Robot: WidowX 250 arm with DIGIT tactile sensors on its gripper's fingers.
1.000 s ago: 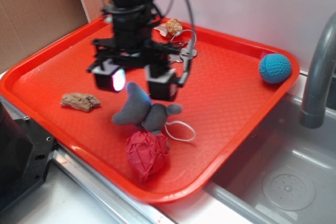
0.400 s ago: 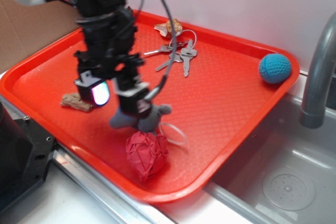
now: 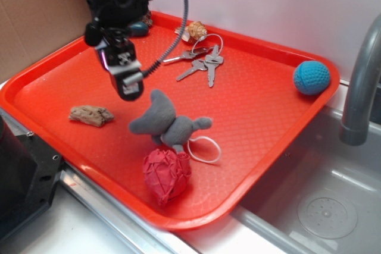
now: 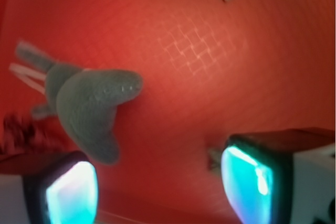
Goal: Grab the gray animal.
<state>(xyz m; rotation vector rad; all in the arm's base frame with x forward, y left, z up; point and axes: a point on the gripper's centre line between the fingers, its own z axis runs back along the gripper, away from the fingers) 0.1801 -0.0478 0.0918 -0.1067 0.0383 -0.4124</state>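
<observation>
The gray animal lies on the red tray, near its front, with one limb sticking up and a white cord loop at its right. My gripper hangs above the tray, up and to the left of the toy, and does not touch it. In the wrist view the gripper is open, its glowing pads wide apart with only bare tray between them. There the gray animal sits ahead and to the left of the fingers.
A crumpled red paper ball touches the toy's front side. A wood chip lies to the left, keys and a shell farther back, a blue knit ball at the right corner. A faucet and sink stand beside the tray.
The gripper has moved up and to the left, away from the gray animal it was down over. The toy stays on the tray, its limb upright again.
</observation>
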